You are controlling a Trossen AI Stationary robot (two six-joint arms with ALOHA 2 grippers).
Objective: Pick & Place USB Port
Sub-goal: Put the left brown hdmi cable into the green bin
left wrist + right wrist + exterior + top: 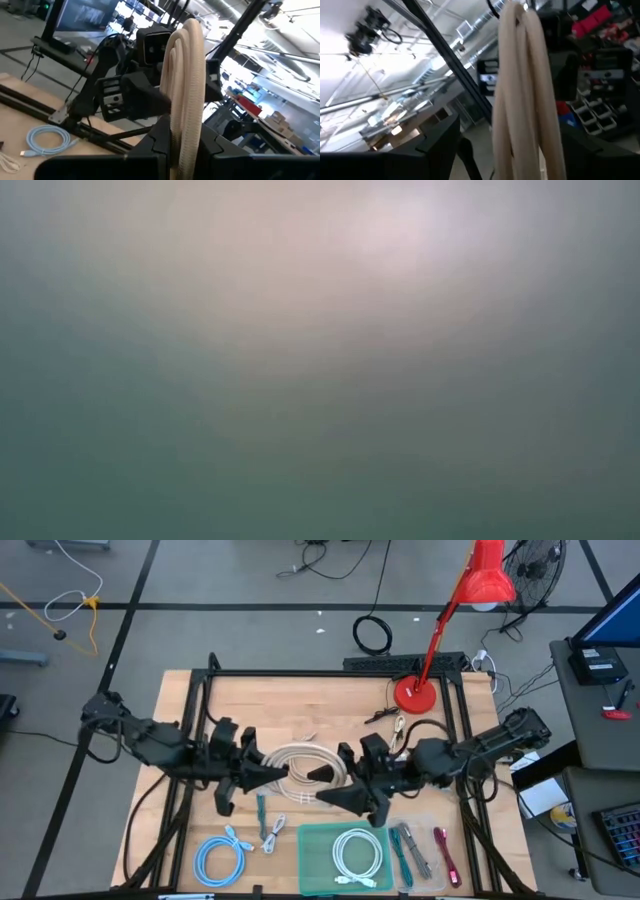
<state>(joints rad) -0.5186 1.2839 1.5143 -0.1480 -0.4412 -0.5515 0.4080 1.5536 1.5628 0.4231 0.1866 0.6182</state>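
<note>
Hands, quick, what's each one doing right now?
Left hand: closed on the beige cable.
Right hand: open around the same cable, not gripping.

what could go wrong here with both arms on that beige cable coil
The left gripper is shut on the beige cable coil, while the right gripper stands open around its far side; if the hold slips, the loops may sag or unwind. The two arms sit very close and could bump. Loose loops might snag before reaching the green tray.
</note>
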